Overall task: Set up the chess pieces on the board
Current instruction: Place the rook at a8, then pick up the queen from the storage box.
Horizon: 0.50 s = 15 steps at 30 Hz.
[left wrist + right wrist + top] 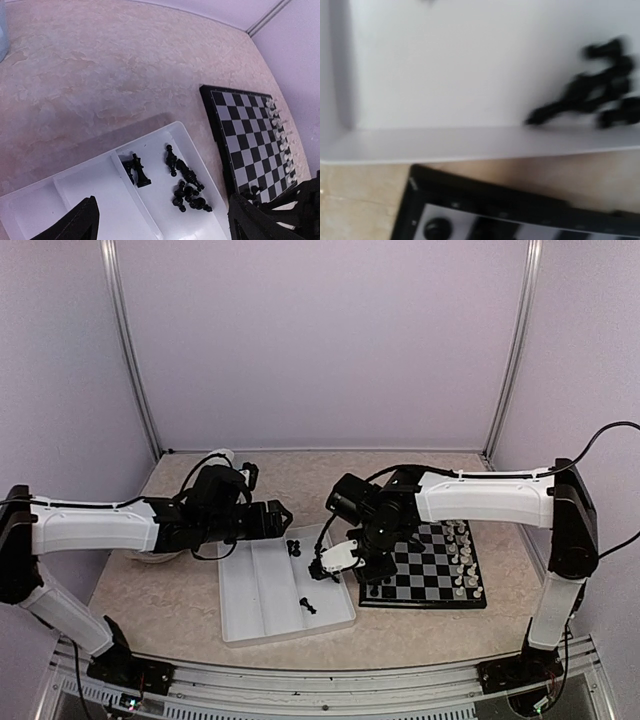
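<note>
Bolted at the near edge, the left arm's base (118, 665) and the right arm's base (520, 672) flank a beige marbled tabletop (170, 605). Just beyond them a white compartment tray (255, 615) lies left of centre. The chessboard (432, 578) lies just beside it on the right, with a thin strip of tabletop showing between the two.

Most of the black chess pieces (189, 192) lie in a loose heap in the tray's right-hand compartment, and two more sit by the divider to the left of the heap. A few others stand on the chessboard at its near left corner. White chess pieces (462, 558) stand in two rows along the board's right edge.

The left gripper (164, 207) hovers over the far end of the tray. Its fingers (80, 222) are spread wide, with nothing between them.

The right gripper (335, 562) hangs low over the gap between the tray's right rim and the board's left border. Its own wrist view is blurred and shows none of its fingers. They are slightly open and still opening, but I cannot tell whether it holds a piece.
</note>
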Each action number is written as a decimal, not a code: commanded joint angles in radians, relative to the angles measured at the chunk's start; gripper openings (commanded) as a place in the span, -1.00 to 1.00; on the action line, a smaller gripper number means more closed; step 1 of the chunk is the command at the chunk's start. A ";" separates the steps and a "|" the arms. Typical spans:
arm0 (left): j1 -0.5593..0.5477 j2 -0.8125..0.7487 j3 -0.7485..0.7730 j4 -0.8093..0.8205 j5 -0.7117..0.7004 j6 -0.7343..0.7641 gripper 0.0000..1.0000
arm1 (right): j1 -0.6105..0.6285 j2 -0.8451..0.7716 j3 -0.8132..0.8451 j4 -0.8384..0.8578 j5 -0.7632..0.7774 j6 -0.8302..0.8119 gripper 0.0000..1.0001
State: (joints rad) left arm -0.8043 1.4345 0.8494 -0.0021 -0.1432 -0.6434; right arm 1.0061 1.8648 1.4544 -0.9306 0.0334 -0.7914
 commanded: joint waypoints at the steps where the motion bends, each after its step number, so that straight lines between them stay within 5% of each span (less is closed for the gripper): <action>1: -0.069 0.087 0.142 -0.147 -0.008 0.180 0.76 | -0.027 -0.094 0.026 0.024 -0.077 0.006 -0.47; 7: -0.131 0.241 0.290 -0.339 0.001 0.435 0.64 | -0.134 -0.239 -0.084 0.148 -0.225 0.051 -0.47; 15: -0.219 0.401 0.421 -0.555 0.025 0.532 0.43 | -0.250 -0.444 -0.305 0.292 -0.320 0.119 -0.48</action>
State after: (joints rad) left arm -0.9585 1.7897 1.2285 -0.3946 -0.1139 -0.1951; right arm 0.7845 1.4837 1.2320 -0.7208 -0.2111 -0.7116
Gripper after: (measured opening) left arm 0.721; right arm 0.261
